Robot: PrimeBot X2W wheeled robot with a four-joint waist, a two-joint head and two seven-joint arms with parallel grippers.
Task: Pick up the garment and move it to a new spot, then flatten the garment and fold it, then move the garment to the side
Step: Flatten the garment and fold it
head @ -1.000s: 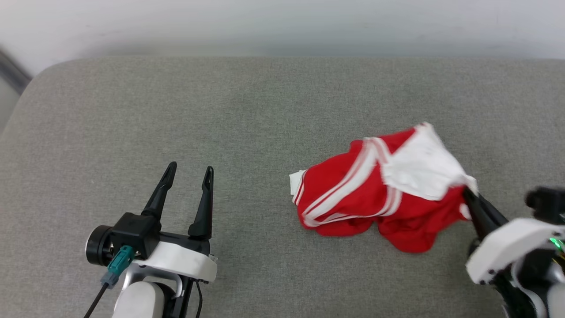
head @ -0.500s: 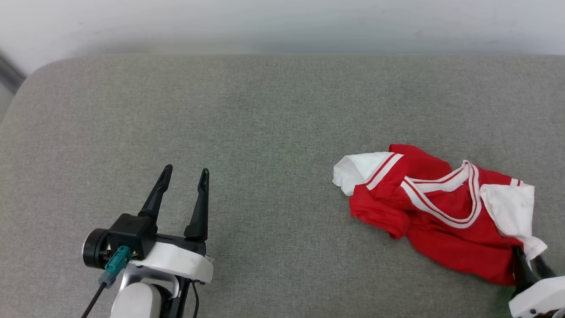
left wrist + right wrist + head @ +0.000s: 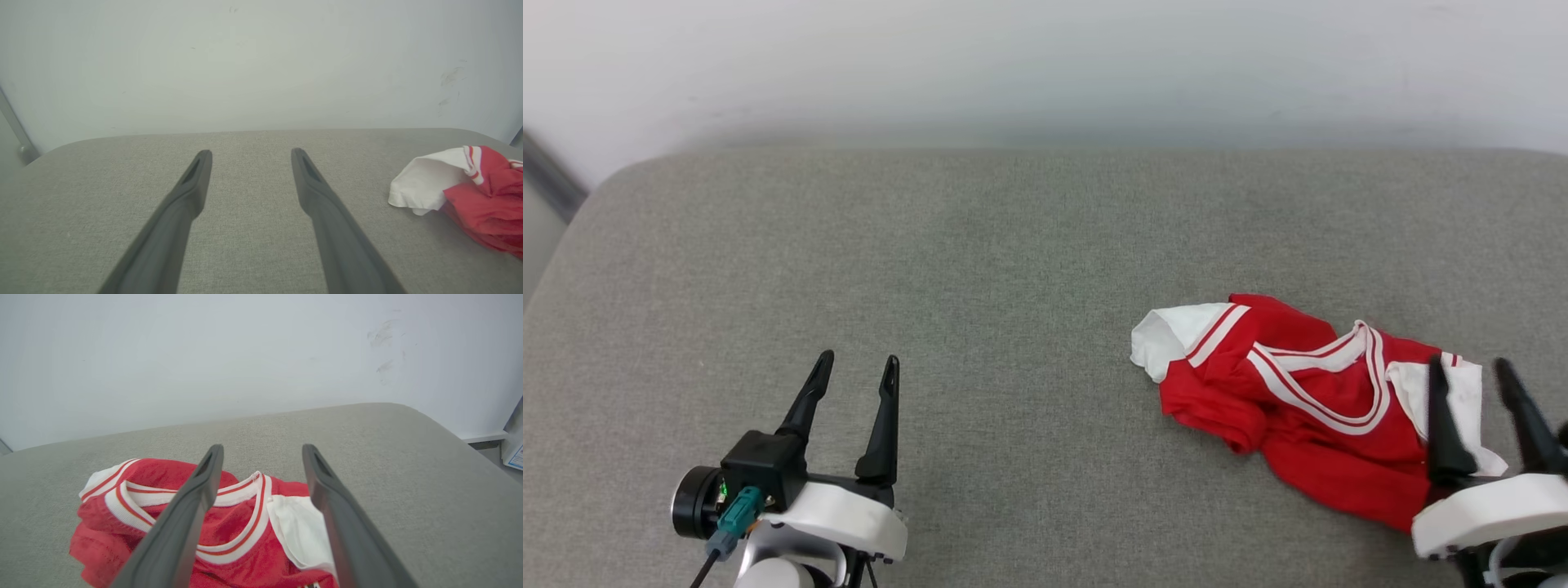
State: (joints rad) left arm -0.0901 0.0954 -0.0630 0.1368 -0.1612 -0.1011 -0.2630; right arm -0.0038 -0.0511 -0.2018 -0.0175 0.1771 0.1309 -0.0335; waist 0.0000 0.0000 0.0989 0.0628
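The garment [image 3: 1307,400], a red jersey T-shirt with white sleeves and striped collar, lies crumpled on the grey cushion at the right. My right gripper [image 3: 1470,371] is open above its near right edge, fingers apart over a white sleeve, holding nothing. In the right wrist view the garment [image 3: 245,522] spreads below and between the open fingers of the right gripper [image 3: 263,451]. My left gripper [image 3: 856,367] is open and empty at the lower left, well away from the shirt. The left wrist view shows the left gripper [image 3: 251,153] open and a white sleeve of the garment [image 3: 457,183] at the right.
The grey fabric cushion [image 3: 980,278] stretches wide, with a rounded corner at the far left. A pale wall [image 3: 1045,65] runs behind it. The cushion's right edge [image 3: 457,437] drops off well past the shirt.
The right gripper dragged the garment to the right, set it down and opened, letting go of it. The left gripper stayed open. The head camera tilted a little.
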